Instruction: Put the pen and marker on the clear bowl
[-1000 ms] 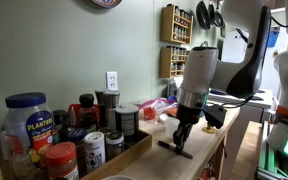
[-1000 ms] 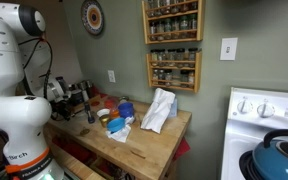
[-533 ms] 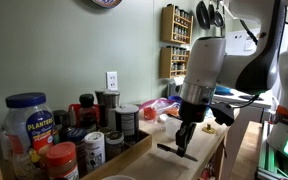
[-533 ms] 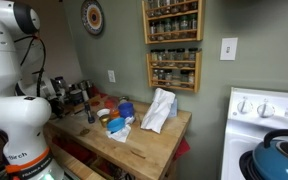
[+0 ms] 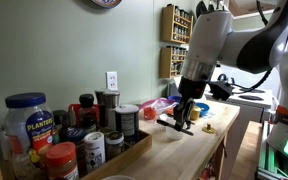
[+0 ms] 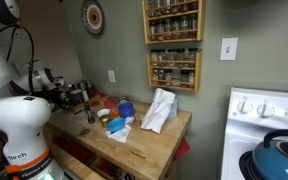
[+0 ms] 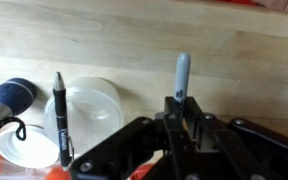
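Wood and plastic, mostly matt
The worktop (image 7: pixel 244 50) is pale, grained, matt wood; the bowl (image 7: pixel 96 100) smooth, milky translucent plastic; the pen (image 7: pixel 60 120) glossy black; the marker (image 7: pixel 182 70) smooth grey-blue plastic; the end effector (image 7: pixel 186 103) matt black; the cloth (image 6: pixel 159 108) crumpled white.
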You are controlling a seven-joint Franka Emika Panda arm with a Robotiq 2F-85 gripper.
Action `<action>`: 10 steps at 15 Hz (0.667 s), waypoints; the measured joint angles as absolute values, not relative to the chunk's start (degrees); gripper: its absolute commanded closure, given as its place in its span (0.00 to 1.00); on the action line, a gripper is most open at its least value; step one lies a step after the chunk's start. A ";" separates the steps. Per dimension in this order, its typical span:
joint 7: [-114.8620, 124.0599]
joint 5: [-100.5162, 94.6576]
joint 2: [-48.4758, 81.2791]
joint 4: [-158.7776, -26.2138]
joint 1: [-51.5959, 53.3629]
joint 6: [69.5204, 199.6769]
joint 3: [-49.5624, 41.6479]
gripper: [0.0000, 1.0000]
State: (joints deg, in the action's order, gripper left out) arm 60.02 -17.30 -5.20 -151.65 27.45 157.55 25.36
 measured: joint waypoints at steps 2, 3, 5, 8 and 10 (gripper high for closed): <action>59.61 -17.18 -6.59 -152.20 27.36 157.21 25.18 0.86; 59.60 -17.17 -6.73 -152.32 27.36 157.21 25.18 0.97; 59.59 -17.17 -6.68 -152.36 27.36 157.21 25.18 0.97; 59.97 -17.19 -7.01 -152.45 26.81 157.15 24.56 0.97; 60.26 -17.38 -7.85 -153.00 25.93 157.00 23.83 0.97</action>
State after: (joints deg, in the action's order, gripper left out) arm 60.26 -17.38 -7.85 -153.00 25.93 157.00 23.83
